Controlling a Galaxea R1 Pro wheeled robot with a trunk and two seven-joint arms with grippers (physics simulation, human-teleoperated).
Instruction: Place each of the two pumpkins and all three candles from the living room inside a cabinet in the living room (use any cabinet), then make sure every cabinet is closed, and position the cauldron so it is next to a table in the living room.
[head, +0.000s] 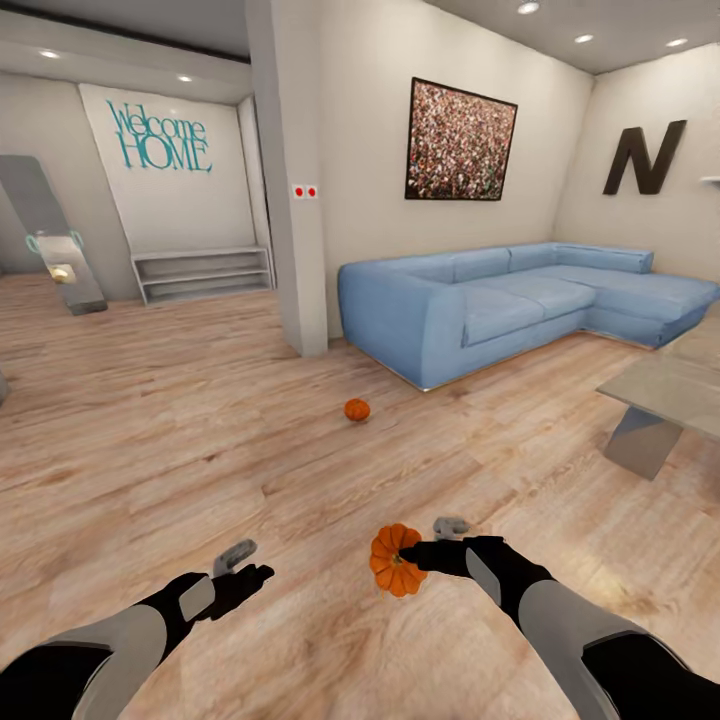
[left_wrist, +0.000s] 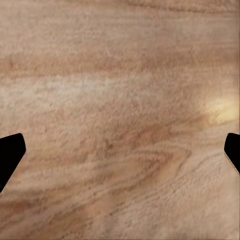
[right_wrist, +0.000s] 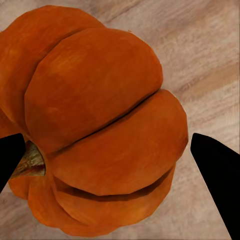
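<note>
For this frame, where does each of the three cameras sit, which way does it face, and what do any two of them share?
Head: high on the robot, facing forward and down over wood floor, sofa, far pumpkin; both arms show.
Left wrist: on the left hand, facing bare floor between open fingertips.
Right wrist: on the right hand, close on the held pumpkin.
Shared: head and right wrist both show the held pumpkin.

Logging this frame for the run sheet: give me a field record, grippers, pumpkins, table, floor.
right gripper: shut on held pumpkin, above the floor
left gripper: open, nothing between the fingers, over bare floor
far pumpkin: on the floor, in front of the sofa
table: at the right edge, partly cut off
cabinet, candles, cauldron: none identified
</note>
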